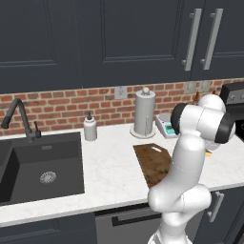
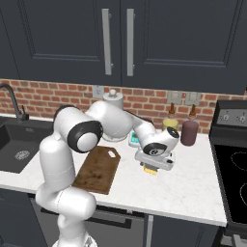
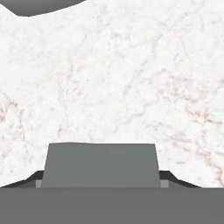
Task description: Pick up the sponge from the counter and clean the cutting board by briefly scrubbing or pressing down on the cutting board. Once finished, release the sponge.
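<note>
Place: a home kitchen
Signs: sink [image 1: 43,164] and tap [image 1: 19,116], brick wall [image 1: 57,107], dark cupboards [image 1: 119,38], stove [image 2: 231,164] at 3 o'clock, paper towel roll [image 1: 144,114]

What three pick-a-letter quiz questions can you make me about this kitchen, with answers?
1. Where is the sponge? A in the sink; B on the cutting board; C on the counter beside the board.
2. What colour is the sponge's top? A red; B grey-green; C blue.
3. How is the cutting board placed? A lying flat; B standing upright; C hanging up.
Answers: C, it sits on the white counter under the gripper; B, the hand view shows it grey-green; A, it lies flat on the counter.
</note>
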